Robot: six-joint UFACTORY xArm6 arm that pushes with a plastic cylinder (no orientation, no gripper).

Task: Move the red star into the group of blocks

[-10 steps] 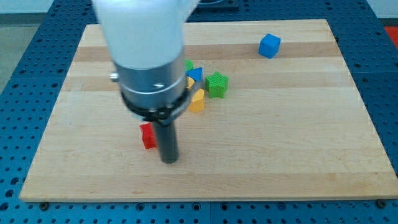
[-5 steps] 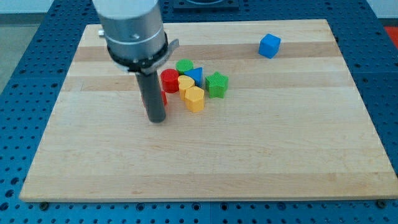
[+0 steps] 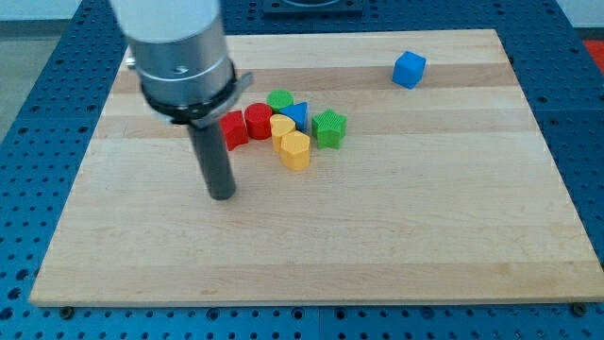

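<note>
The small red star-shaped block (image 3: 233, 129), touching the red cylinder (image 3: 258, 121) of the cluster, lies at one o'clock from my tip (image 3: 222, 195), which has no jaws to open or close and stands apart from it.

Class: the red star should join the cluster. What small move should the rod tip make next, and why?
Probably none beyond lifting clear: the red star already sits against the red cylinder at the cluster's left, and my tip stands below it, apart.
</note>
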